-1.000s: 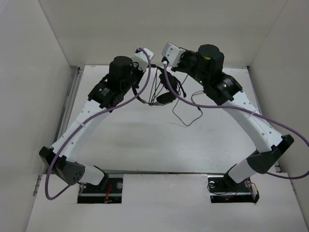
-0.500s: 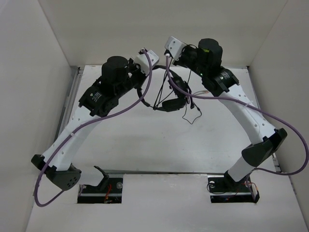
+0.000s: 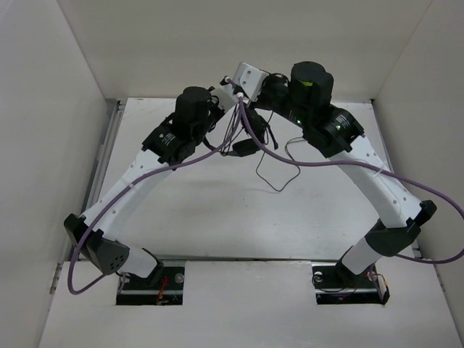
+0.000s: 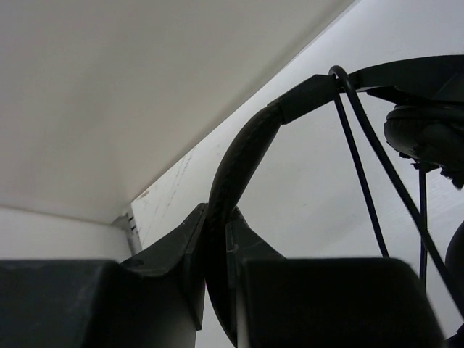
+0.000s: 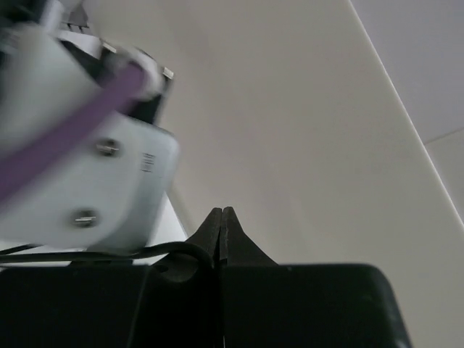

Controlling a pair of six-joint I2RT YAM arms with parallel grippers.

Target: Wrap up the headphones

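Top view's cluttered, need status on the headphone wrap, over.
Left pincer shut on headband. Right pincer shut on cable. Headphones between both pincers, cable slack on table. Purple robot cable crosses them in top view.

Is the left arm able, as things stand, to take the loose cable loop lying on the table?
Probably not yet. The left end effector is shut on the headband of the headphones, so it has no free grip. The cable loop itself lies uncovered on the table.
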